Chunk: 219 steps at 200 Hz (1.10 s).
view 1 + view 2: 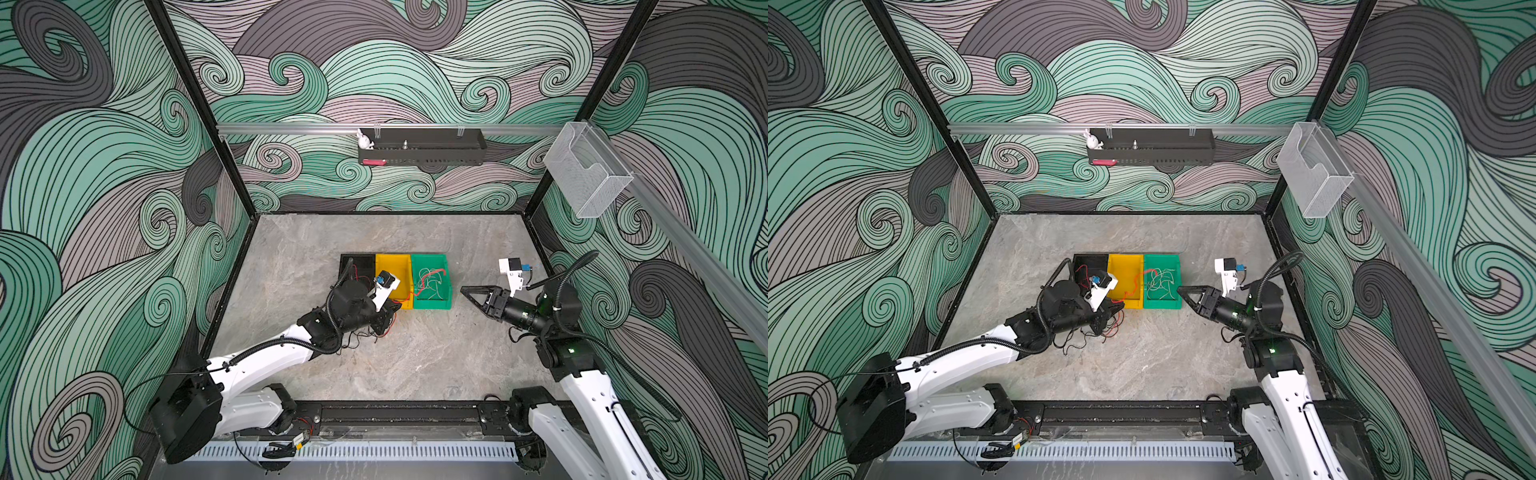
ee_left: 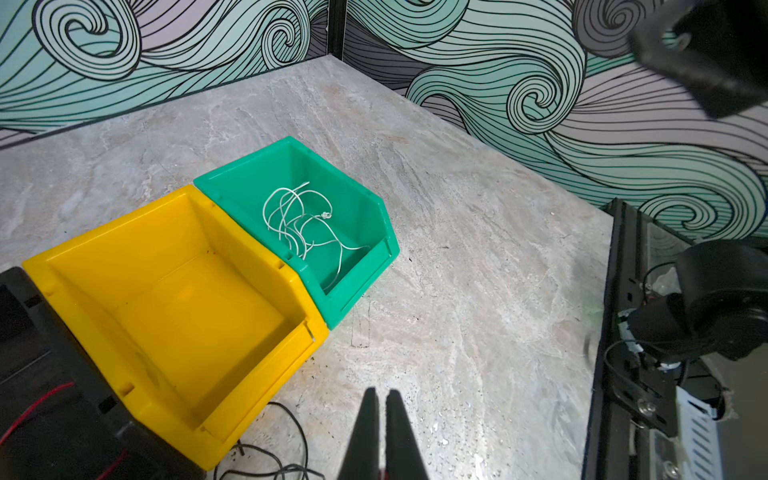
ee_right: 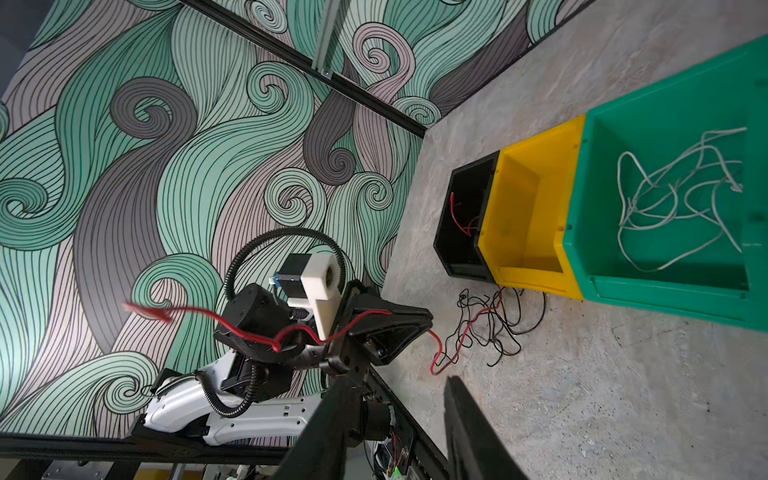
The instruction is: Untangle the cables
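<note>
Left end effector (image 2: pixel 381 395) pressed together, pinching the red cable (image 3: pixel 274 344), which drapes blurred over its arm (image 3: pixel 253 305). The right wrist view catches that, the left wrist view doesn't. Right end effector (image 3: pixel 399 384) spread, holding nothing. Black cables (image 3: pixel 492 328) tangled on the tabletop (image 3: pixel 602 395) by the yellow bin (image 3: pixel 540 279). White cables (image 2: pixel 299 220) lie in the green bin (image 2: pixel 353 291).

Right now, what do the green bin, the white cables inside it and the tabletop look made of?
Green bin: probably moulded plastic; uniform colour, soft sheen, stepped rim. White cables: apparently plastic-sheathed wire; they hold loose, springy loops. Tabletop: matte, grey-veined stone look; real stone or laminate, cannot tell.
</note>
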{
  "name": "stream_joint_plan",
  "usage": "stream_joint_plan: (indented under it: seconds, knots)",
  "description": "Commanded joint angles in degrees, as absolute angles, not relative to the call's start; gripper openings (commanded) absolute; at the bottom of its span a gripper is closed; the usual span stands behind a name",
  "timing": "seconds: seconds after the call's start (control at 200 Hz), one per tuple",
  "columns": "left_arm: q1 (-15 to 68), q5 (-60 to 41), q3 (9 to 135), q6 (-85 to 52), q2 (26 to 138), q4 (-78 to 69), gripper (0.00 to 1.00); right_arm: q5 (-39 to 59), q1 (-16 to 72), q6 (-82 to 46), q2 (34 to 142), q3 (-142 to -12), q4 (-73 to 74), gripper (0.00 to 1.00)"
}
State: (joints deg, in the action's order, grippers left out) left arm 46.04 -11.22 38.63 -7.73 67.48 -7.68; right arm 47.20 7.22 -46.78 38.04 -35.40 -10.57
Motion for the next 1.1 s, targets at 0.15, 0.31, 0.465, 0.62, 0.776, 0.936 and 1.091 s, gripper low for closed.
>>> stream_joint_plan:
  seconds: [0.15,0.31,0.465,0.62,0.776,0.936,1.091]
  knots:
    - [46.49,-9.82,46.15,-13.88,64.67,-0.05,0.00,38.73,7.65,-36.16,37.15,-34.48,-20.25,0.54]
    - [46.45,-10.02,48.18,-17.07,62.98,1.05,0.00,39.40,9.46,-38.77,40.49,-29.60,-14.91,0.48]
    - [46.48,-10.28,48.47,-19.97,59.89,0.79,0.00,36.43,17.20,-41.67,45.13,-26.91,-6.05,0.49]
    - [46.48,-10.40,49.03,-22.02,57.87,0.68,0.00,31.30,27.03,-41.11,54.90,-27.74,0.02,0.51]
    - [46.49,-10.44,50.45,-23.98,56.92,1.65,0.00,30.53,33.86,-42.62,67.30,-29.53,8.96,0.50]
    - [46.49,-9.40,50.63,-23.91,55.78,2.49,0.00,30.49,37.82,-42.63,74.89,-33.09,12.39,0.51]
    - [46.49,-6.88,49.66,-23.63,54.85,2.89,0.00,28.85,38.95,-41.99,76.10,-33.03,12.51,0.53]
